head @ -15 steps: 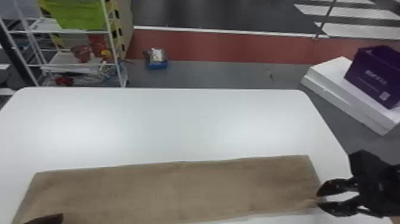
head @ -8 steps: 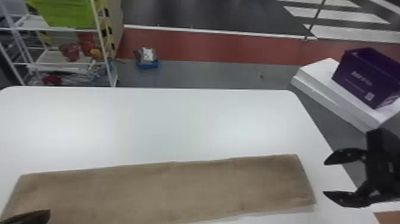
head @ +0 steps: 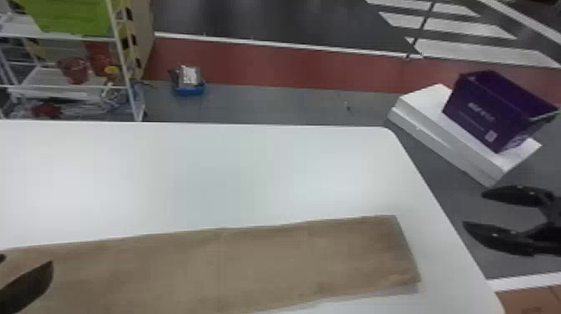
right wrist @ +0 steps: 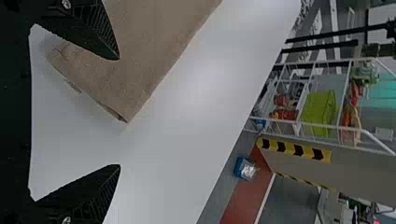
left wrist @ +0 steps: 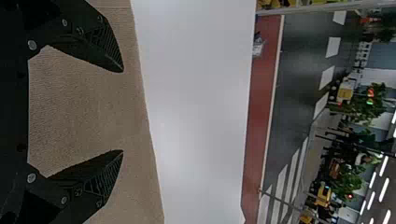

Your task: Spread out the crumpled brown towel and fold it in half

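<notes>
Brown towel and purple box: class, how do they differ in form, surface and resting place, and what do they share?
The brown towel lies flat; the purple box has raised walls. The towel is plain, the box bears pale print. The towel rests on the white table, the box on a white block beyond its edge. Both sit on white surfaces.

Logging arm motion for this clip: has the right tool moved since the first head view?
Yes, rightward. The right tool had its fingertips at the right end of the towel, over the table; now they are past the table's right edge.
</notes>
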You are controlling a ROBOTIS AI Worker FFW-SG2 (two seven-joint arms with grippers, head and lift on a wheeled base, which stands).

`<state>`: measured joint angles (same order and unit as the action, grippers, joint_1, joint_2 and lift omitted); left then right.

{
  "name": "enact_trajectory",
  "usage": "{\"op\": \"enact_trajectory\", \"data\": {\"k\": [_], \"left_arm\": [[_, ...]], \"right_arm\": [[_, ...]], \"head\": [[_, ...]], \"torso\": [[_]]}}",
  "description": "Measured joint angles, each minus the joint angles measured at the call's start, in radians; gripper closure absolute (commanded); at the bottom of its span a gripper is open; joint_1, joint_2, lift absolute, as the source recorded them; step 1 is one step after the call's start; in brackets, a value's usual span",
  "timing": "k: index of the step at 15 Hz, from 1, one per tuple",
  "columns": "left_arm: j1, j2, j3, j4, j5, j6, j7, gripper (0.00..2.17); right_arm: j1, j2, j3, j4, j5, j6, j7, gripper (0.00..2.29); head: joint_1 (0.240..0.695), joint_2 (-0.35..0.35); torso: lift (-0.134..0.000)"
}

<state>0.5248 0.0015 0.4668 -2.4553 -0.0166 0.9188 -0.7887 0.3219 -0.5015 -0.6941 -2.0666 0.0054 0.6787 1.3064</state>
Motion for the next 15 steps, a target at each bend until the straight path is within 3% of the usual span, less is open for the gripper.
{"op": "enact_trajectory", "data": {"k": [3, 7, 11, 15], "left_arm": [[0.013, 0.000, -0.007, 0.066, 0.056, -0.210, 0.049, 0.16], [0.014, 0.000, -0.058, 0.117, 0.042, -0.304, 0.045, 0.16], [-0.003, 0.000, -0.061, 0.125, -0.004, -0.247, 0.046, 0.16], [-0.045, 0.000, -0.009, 0.164, -0.017, -0.199, 0.036, 0.16]], "right_arm": [[-0.011, 0.089, -0.004, 0.016, -0.041, 0.104, -0.061, 0.08], [-0.037, 0.189, 0.003, 0.050, -0.090, 0.155, -0.034, 0.09], [-0.042, 0.238, -0.022, 0.051, -0.050, 0.155, -0.016, 0.09], [-0.048, 0.243, -0.065, 0.056, -0.032, 0.171, -0.016, 0.09]], "head": [[0.695, -0.199], [0.695, -0.182], [0.695, -0.178], [0.695, -0.166]], "torso": [[-0.124], [-0.124], [-0.124], [-0.124]]}}
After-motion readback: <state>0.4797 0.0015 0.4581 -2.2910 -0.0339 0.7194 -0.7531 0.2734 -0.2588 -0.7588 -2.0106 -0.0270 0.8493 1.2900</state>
